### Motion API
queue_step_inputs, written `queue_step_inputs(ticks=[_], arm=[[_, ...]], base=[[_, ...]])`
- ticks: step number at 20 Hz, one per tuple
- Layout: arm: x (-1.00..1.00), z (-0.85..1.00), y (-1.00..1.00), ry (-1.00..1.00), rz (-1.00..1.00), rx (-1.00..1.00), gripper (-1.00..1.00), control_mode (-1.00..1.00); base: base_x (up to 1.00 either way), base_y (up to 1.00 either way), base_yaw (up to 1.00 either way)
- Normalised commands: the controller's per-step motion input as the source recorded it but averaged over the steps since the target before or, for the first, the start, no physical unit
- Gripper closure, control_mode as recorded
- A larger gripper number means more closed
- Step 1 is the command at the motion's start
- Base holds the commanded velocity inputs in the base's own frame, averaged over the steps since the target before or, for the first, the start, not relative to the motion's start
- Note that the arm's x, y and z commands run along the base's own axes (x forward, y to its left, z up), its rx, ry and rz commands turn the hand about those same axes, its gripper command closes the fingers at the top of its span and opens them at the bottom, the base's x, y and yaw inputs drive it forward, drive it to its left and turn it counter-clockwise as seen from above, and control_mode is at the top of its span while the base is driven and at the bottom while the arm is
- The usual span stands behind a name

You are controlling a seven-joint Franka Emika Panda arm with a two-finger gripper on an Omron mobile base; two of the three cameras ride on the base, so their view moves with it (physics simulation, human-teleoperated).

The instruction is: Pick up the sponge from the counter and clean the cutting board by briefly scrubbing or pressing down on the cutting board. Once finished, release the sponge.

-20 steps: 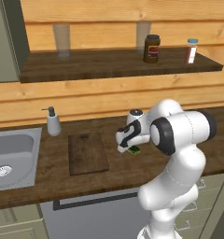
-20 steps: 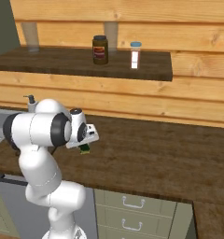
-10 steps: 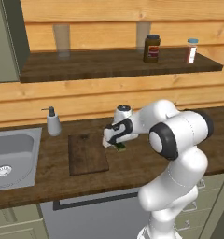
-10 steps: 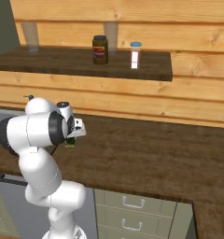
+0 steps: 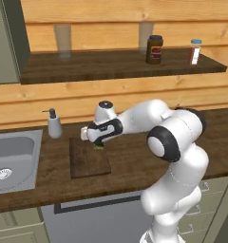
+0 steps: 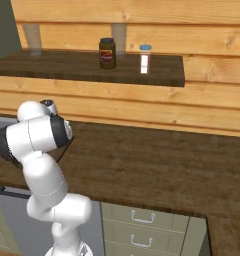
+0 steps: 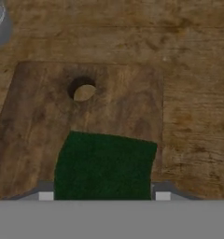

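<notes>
Left base view: the counter [image 5: 135, 166], a brown plank worktop, spans the frame, with a steel sink [image 5: 11, 159] inset at 9 o'clock. The white arm [image 5: 168, 142] rises from 5 o'clock and reaches toward 10 o'clock over the cutting board [image 5: 89, 159], a dark slab lying just beside the sink. The gripper [image 5: 98, 144] hangs above the board's far right corner, at about 1 o'clock on the slab. A soap dispenser [image 5: 54, 124] stands behind the board at 11 o'clock. A dark jar [image 5: 154, 49] and a white bottle [image 5: 195, 51] sit on the upper shelf [image 5: 111, 66].

Hand view: the sponge [image 7: 104, 165], green face toward the camera, is clamped between the two fingertips [image 7: 45, 195] at 6 o'clock, over the cutting board [image 7: 39, 121]; whether it touches the wood cannot be told. The board's hole [image 7: 82, 91] lies at 12 o'clock from the sponge.
</notes>
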Motion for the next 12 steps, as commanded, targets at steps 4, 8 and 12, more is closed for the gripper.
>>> queue_step_inputs(ticks=[4, 8, 12], arm=[[0.23, 0.04, 0.89, -0.02, -0.2, -0.01, 1.0, -1.0], [0.09, 0.0, 0.62, 0.0, -0.18, 0.0, 1.0, -1.0], [0.27, 0.0, 0.14, 0.0, -0.08, -0.02, 1.0, -1.0]], base=[[0.0, 0.0, 0.0], [0.0, 0.0, 0.0], [0.0, 0.0, 0.0]])
